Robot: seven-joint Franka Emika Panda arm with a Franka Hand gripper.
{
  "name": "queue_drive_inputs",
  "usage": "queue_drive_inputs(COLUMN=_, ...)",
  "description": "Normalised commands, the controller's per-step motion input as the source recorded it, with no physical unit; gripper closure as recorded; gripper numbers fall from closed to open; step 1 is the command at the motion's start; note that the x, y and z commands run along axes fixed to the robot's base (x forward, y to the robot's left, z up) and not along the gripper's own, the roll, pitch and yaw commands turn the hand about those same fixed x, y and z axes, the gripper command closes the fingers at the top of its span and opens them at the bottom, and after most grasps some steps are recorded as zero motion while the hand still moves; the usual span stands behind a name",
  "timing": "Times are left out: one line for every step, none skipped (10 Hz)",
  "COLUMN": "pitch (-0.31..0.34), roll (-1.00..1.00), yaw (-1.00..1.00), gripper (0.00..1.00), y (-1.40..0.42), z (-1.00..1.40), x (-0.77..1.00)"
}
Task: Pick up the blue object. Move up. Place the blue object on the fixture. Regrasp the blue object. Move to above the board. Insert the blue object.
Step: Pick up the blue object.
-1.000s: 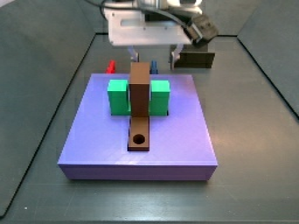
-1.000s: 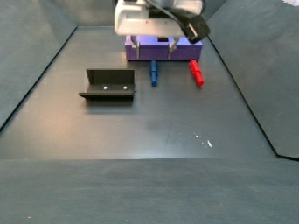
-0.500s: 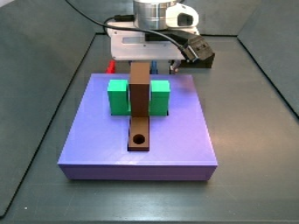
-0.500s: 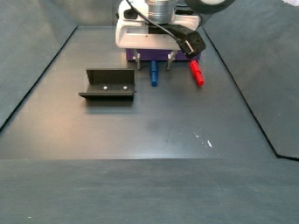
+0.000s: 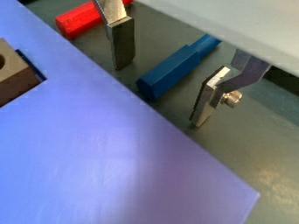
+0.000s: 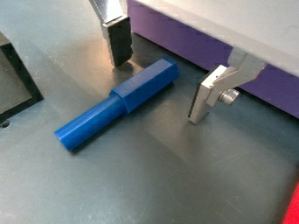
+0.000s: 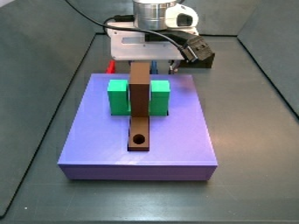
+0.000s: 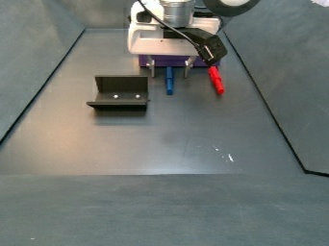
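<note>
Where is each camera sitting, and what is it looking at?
Wrist view: rides on the arm, looking down past two silver fingers at the blue object beside the board.
Wrist view: also on the arm; the blue object lies on the floor between the open pincer fingers.
Side view: looks across the board toward the pincer behind it.
Side view: opposite end, with the fixture, red peg and pincer.
All four show the pincer.
</note>
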Motion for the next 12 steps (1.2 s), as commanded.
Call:
queue_drive_inputs(pitch=0.000, roll=0.00, yaw=0.00, gripper=0.00, y=0.00, z=0.00, x=0.00)
queue_drive_inputs(pitch=0.000, roll=0.00, yaw=0.00, gripper=1.00, y=0.00, z=0.00, x=0.00)
queue_drive_inputs(pitch=0.000, roll=0.00, yaw=0.00, gripper=1.00, y=0.00, z=0.00, x=0.00)
queue_drive_inputs(pitch=0.000, roll=0.00, yaw=0.00, gripper=1.00, y=0.00, z=0.00, x=0.00)
queue_drive_inputs(pitch=0.000, roll=0.00, yaw=0.00, gripper=1.00, y=0.00, z=0.00, x=0.00)
queue_drive_inputs(pitch=0.000, roll=0.00, yaw=0.00, gripper=1.00, y=0.00, z=0.00, x=0.00)
queue_drive_inputs(pitch=0.000, roll=0.00, yaw=0.00, gripper=1.00, y=0.00, z=0.00, x=0.00)
queue_drive_inputs(pitch=0.000, roll=0.00, yaw=0.00, gripper=1.00, y=0.00, z=0.00, x=0.00)
queue_drive_inputs(pitch=0.000, roll=0.00, yaw=0.00, gripper=1.00, y=0.00, z=0.00, x=0.00)
queue_drive_inputs(pitch=0.000, roll=0.00, yaw=0.00, gripper=1.00, y=0.00, z=0.00, x=0.00)
queue_drive_inputs(pitch=0.000, roll=0.00, yaw=0.00, gripper=1.00, y=0.00, z=0.00, x=0.00)
queue_drive_inputs(pitch=0.000, roll=0.00, yaw=0.00, gripper=1.00, y=0.00, z=0.00, x=0.00)
